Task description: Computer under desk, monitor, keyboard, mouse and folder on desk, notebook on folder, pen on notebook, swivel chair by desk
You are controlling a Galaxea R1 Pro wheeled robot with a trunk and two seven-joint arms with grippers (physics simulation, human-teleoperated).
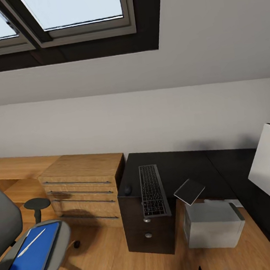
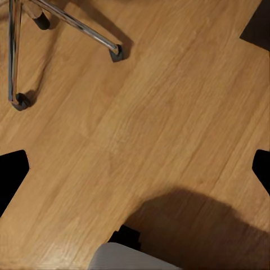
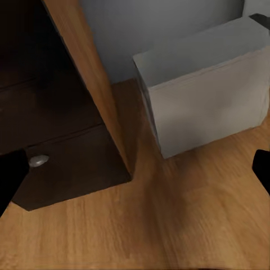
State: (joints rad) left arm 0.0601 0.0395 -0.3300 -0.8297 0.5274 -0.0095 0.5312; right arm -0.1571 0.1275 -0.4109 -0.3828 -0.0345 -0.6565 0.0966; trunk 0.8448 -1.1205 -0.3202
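Head view, black desk (image 1: 188,162) against white wall, keyboard (image 1: 152,189), mouse (image 1: 128,190) and notebook (image 1: 189,191) at its front edge, computer (image 1: 213,224) beneath, folder (image 1: 32,252) on chair (image 1: 12,233), open wood floor (image 1: 111,259) between, both grippers spread wide.

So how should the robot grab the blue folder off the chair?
Probably by the folder's front edge, coming from above at the seat's open front. It lies flat and thin on the chair, so a pinch needs an edge. A pen rests on top and could slide off.
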